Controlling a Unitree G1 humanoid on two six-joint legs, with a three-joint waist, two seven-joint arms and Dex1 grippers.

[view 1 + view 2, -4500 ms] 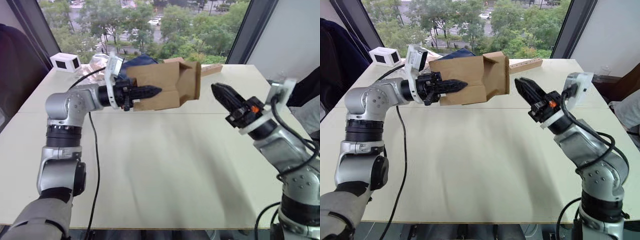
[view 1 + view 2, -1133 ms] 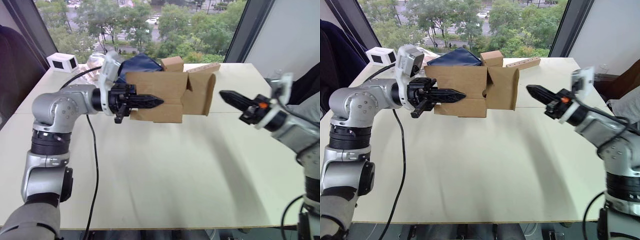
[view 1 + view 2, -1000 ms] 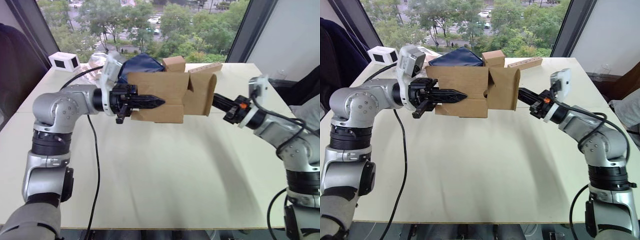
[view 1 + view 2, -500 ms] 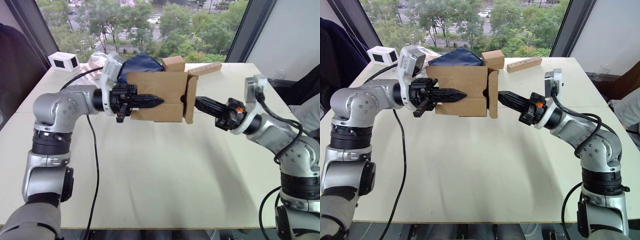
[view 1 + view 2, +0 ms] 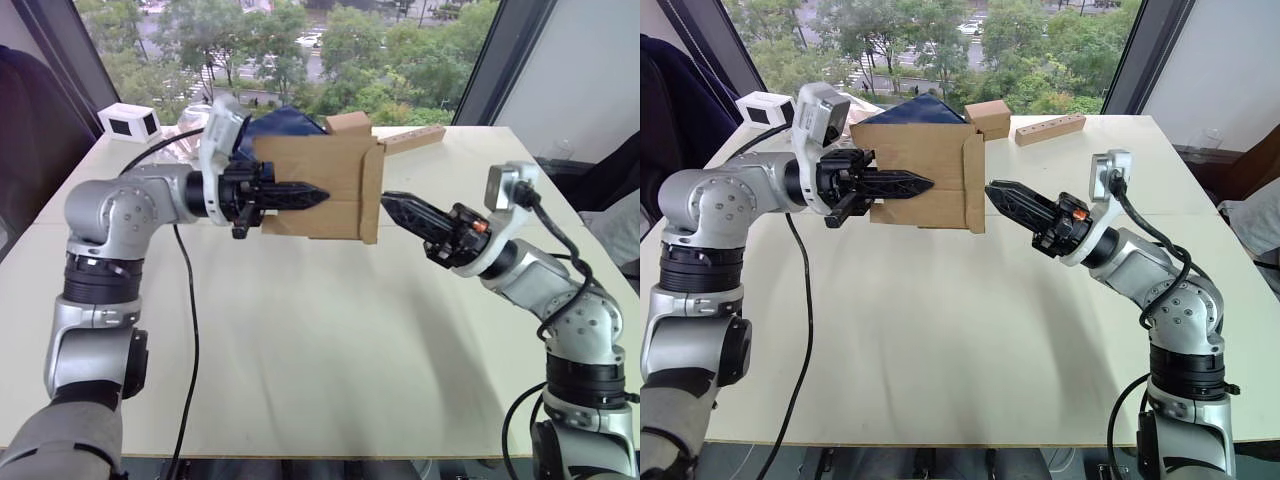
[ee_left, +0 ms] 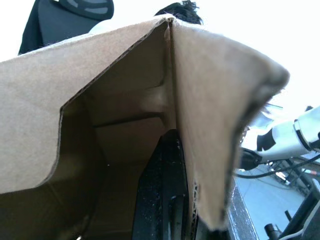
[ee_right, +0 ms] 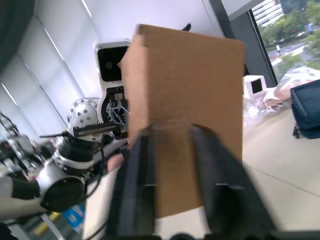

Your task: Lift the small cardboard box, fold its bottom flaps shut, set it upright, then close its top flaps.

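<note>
While your left pincer (image 5: 300,193) clamps the box (image 5: 320,185), its bottom flaps (image 5: 371,193) face your slightly parted right pincer (image 5: 392,203).

A black finger (image 6: 162,195) of the left gripper is pressing against the inner wall of the small cardboard box (image 6: 75,110), with brown flaps (image 6: 220,100) folding overhead.

From my seat the small cardboard box (image 5: 315,185) reads as plain matt brown corrugated card, and my left wrist cam shows the fluted, slightly fuzzy cut edge. Both grippers, left (image 5: 300,195) and right (image 5: 1005,197), look like ribbed black plastic, half-matt. The table (image 5: 330,350) is a smooth pale laminate with a soft sheen. At 12 o'clock a pale wooden block (image 5: 1050,128) looks like bare unfinished wood.
</note>
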